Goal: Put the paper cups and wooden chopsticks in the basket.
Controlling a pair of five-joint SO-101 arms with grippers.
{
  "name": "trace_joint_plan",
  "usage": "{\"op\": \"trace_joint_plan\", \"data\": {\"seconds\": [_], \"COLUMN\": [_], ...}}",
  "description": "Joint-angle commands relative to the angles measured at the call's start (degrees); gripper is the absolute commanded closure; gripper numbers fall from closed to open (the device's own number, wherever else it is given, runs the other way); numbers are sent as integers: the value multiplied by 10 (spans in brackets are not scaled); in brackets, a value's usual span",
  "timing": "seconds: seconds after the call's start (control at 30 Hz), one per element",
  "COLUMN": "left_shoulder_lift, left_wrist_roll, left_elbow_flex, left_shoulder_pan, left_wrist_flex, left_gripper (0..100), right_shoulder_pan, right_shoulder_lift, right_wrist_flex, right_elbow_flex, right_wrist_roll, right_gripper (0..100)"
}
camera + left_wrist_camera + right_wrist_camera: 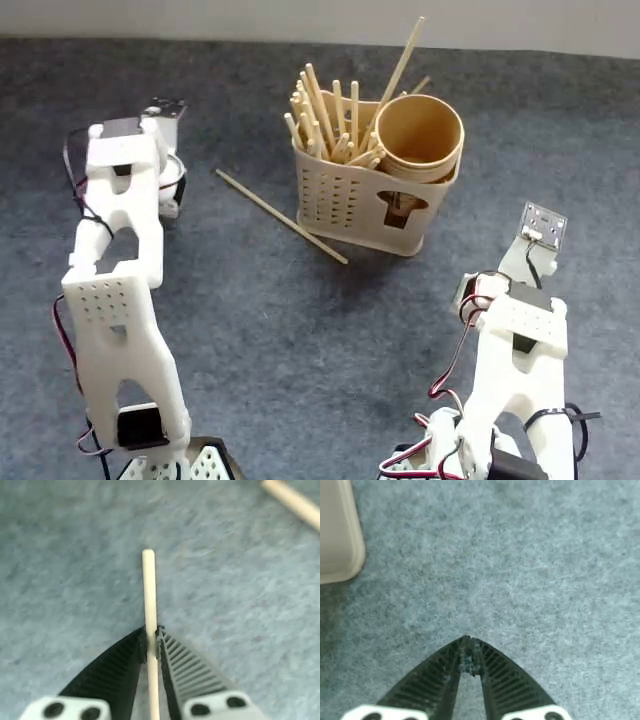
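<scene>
Gripping one wooden chopstick, the left end effector is clamped shut, apart from the basket, which holds a paper cup and a bundle of chopsticks. A loose chopstick lies on the bench beside the basket. The right end effector is together, holding nothing. The next move likely calls for carrying the held stick over the basket and releasing it.

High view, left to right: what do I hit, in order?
Left arm → loose chopstick lying flat → chopstick bundle standing in the basket → paper cup in the same basket → right arm.
</scene>
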Motion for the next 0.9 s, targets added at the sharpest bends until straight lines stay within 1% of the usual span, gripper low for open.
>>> {"op": "trace_joint_plan", "data": {"seconds": [0.0,0.27,0.53,0.6,0.73,0.87], "left_shoulder_lift": [-58,-173,-281,-308,-353,-387], "left_wrist_roll": [-2,-2,-1,24,124,136], "left_elbow_flex": [-29,-28,-28,-28,-30,-30], "left_shoulder_pan": [3,38,110,124,137,154], "left_wrist_flex": [45,55,92,97,95,95], "left_gripper": [995,995,995,995,994,994], "right_shoulder_pan": [-6,-4,-5,-5,-5,-6], "right_shoulder_lift": [-18,-18,-18,-18,-18,-18], "right_wrist_flex": [-9,-9,-9,-9,-9,-9], "right_elbow_flex": [-2,-2,-2,-2,-2,-2], "right_wrist_roll": [0,0,0,0,0,0], "right_gripper": [992,992,992,992,992,992]}}
